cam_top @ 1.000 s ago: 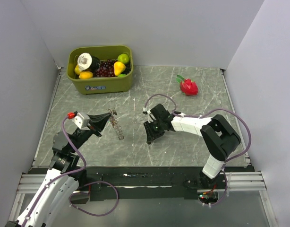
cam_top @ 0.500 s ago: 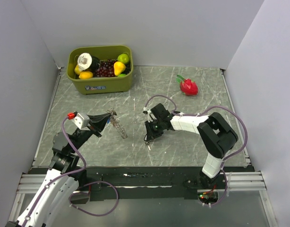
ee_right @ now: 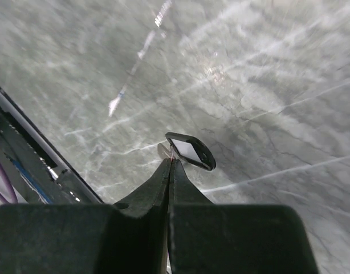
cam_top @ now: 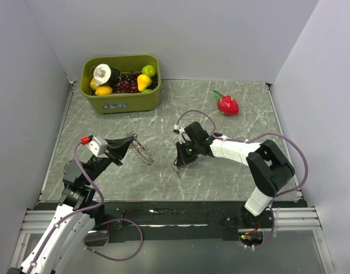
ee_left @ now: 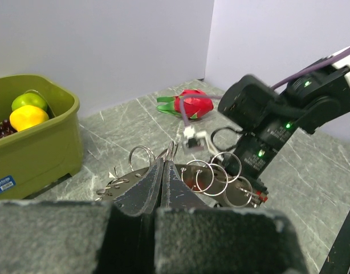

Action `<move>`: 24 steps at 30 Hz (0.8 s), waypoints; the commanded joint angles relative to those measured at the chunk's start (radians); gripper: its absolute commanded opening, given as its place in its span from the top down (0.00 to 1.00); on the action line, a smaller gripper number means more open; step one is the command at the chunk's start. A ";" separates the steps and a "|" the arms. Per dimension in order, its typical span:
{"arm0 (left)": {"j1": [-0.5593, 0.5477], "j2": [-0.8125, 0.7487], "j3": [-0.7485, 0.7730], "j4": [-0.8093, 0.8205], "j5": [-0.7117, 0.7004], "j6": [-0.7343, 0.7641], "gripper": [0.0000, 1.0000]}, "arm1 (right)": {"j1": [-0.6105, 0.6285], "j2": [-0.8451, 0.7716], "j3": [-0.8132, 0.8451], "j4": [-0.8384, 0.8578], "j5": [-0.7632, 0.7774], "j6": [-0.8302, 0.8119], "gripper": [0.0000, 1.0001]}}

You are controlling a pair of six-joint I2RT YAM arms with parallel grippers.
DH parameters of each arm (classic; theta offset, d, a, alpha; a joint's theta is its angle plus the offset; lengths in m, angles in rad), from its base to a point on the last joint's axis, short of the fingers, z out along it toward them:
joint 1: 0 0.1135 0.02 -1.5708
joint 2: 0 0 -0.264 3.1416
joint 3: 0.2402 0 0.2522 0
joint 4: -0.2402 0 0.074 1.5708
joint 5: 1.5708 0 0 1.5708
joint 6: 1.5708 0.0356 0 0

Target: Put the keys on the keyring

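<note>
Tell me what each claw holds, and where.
Left claw: the chain of keyrings, pinched at a ring. Right claw: a small bunch of keys, one black-headed, pinched at the thin ring that joins them.

No words or numbers can be read anywhere. The only label is a small blue-and-white sticker (cam_top: 119, 105) on the front wall of the green bin (cam_top: 145, 103), at about eleven o'clock in the overhead view. Its print is too small to make out. The left wrist view shows the same sticker at nine o'clock, cut off by the edge and blurred.
</note>
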 commanded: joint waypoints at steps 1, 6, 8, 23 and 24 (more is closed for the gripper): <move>0.002 -0.010 0.006 0.075 -0.006 -0.016 0.99 | -0.010 -0.076 0.002 0.003 0.027 -0.035 1.00; 0.002 -0.010 0.005 0.072 -0.005 -0.020 0.99 | -0.009 -0.057 0.002 0.013 0.011 -0.045 1.00; 0.002 -0.011 0.006 0.067 -0.003 -0.018 0.99 | -0.009 -0.048 0.014 -0.003 0.018 -0.050 1.00; 0.002 -0.011 0.005 0.069 -0.008 -0.023 0.99 | -0.015 -0.024 0.016 0.013 -0.014 -0.047 0.62; 0.002 -0.011 0.005 0.067 -0.008 -0.023 0.99 | -0.018 -0.016 0.019 0.008 -0.003 -0.045 0.62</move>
